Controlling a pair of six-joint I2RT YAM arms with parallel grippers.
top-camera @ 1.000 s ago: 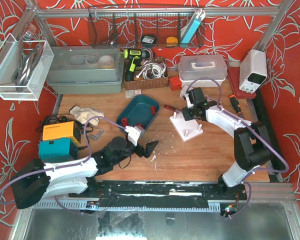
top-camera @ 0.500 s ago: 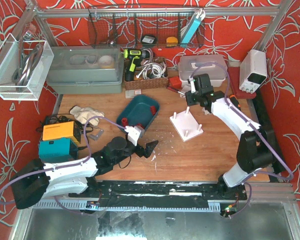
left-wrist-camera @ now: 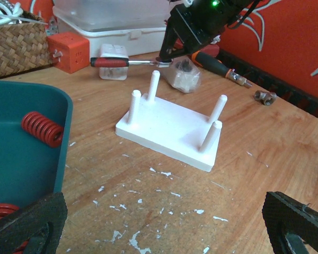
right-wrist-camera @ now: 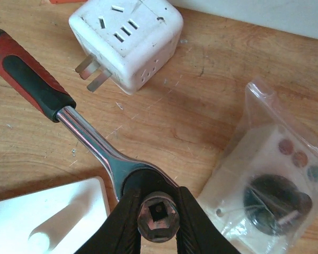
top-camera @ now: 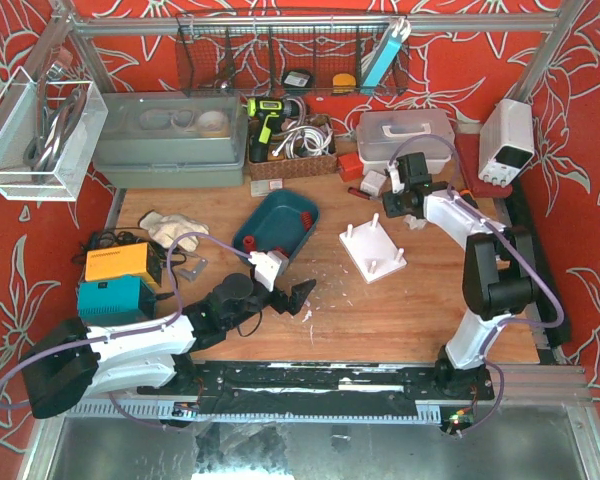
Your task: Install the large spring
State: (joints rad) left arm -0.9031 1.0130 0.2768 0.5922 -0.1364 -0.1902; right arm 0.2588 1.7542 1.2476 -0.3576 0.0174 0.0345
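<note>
Two black fingers (left-wrist-camera: pixel 26 225) of the left gripper (left-wrist-camera: pixel 161 227) stand spread wide and low over the wood, holding nothing. Just to their left is the teal tray (left-wrist-camera: pixel 63 137). One red spring (left-wrist-camera: pixel 42 128) lies on its side inside, and a second red coil (left-wrist-camera: pixel 0 211) shows at the frame's edge, nearer the left finger. I cannot tell which of the two is the large one.

Ahead of the spread fingers sits the white base (left-wrist-camera: pixel 169 129), whose four pegs are all bare. Judging by this, the installation has not begun. A spring has to be picked out of the tray, carried over and slid down onto a peg, so nearly all the work is left.

Beyond the base, the right gripper (right-wrist-camera: pixel 158 225) is pinched on the head of a ratchet wrench (right-wrist-camera: pixel 90 140), one finger on each side of the square-drive socket. The red-and-black handle runs away up and to the left of those fingers. The wrench has no obvious part in fitting a spring.

Past the fingertips lies a white power cube (right-wrist-camera: pixel 130 37) with its plug prongs out, and to their right a clear plastic bag (right-wrist-camera: pixel 265 174) of small parts.

No brand, label or writing can be read on the cube, wrench, bag, tray or base.
</note>
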